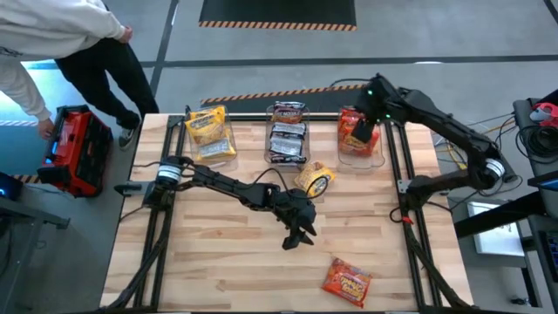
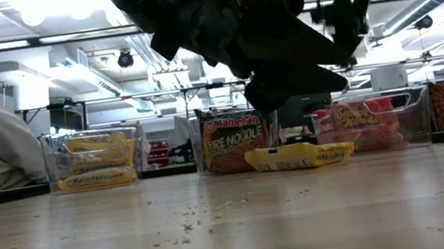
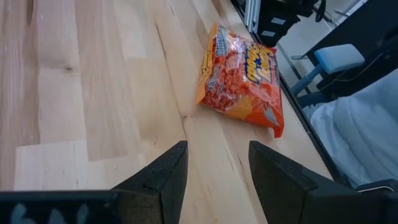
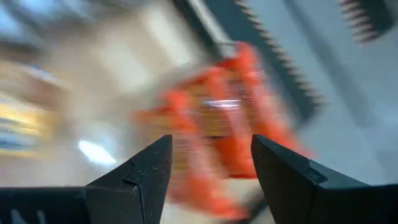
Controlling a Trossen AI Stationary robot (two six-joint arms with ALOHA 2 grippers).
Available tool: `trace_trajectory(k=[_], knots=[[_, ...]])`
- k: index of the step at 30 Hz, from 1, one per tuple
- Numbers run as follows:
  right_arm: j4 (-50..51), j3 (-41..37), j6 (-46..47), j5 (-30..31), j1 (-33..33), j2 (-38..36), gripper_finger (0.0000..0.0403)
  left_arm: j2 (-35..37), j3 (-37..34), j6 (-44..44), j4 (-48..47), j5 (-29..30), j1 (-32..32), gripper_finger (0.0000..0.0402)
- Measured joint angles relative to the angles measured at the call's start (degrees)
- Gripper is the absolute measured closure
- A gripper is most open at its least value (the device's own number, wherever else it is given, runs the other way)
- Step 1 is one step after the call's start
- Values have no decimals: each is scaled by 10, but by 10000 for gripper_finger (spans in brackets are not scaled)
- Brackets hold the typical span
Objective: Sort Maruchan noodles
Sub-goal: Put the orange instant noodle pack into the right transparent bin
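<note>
Noodles are mostly sorted already on this pale butcher-block table (image 1: 218, 270), with its glued strips of wood and crumbs scattered over the grain. Three clear plastic bins sit in a row along the far edge: the left bin (image 1: 209, 135) has yellow packets (image 1: 207, 125) stacked in it, the middle bin (image 1: 287, 133) holds dark packets (image 1: 287, 139) with the printed label facing out in the low view, and the right bin (image 1: 360, 138) has red packets (image 1: 356, 129). Two crinkly square packets are out loose: a yellow one (image 1: 314, 179) lying flat just in front of the middle bin, and a shiny orange-red one (image 1: 347, 280) near the front edge, well apart from everything else. The left gripper (image 1: 299, 235) hangs over the middle of the table between those two, its dark wedge-shaped fingers (image 3: 163, 177) standing moderately apart with nothing between them, bare wood showing through the gap and the orange-red packet ahead. The right gripper (image 1: 364, 122) is up over the right bin, fingers (image 4: 144, 174) spread, empty, with the red wrappers blurred beyond them. A person (image 1: 52, 44) in a pale top is bent over a red case (image 1: 74, 148) beside the table.
</note>
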State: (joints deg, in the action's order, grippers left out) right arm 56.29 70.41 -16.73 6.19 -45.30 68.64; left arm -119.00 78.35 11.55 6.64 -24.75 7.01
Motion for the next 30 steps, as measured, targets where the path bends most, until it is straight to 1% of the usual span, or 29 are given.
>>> trace_trajectory(k=[2,5,6,7,13,16,19,23,27,30], knots=[[26,2,83,-82,7,-24,195,0,0,6,4,0,0,249],[59,-13,158,-210,27,-62,195,0,0,19,18,2,0,249],[66,-23,176,-239,39,-76,195,0,0,27,23,4,2,249],[67,-36,197,-255,55,-91,195,0,-1,36,25,14,4,249],[7,-147,373,-246,196,-187,195,1,-6,93,48,77,32,249],[-45,-213,464,-246,279,-225,195,1,-20,124,93,107,52,249],[-115,-275,560,-241,362,-250,195,1,-46,163,159,150,74,249],[-185,-321,649,-233,464,-247,195,1,-76,221,215,220,98,249],[-191,-330,688,-172,552,-217,195,-8,-86,284,222,287,112,249],[-194,-330,709,-165,602,-192,195,-28,-84,325,231,310,120,249]])
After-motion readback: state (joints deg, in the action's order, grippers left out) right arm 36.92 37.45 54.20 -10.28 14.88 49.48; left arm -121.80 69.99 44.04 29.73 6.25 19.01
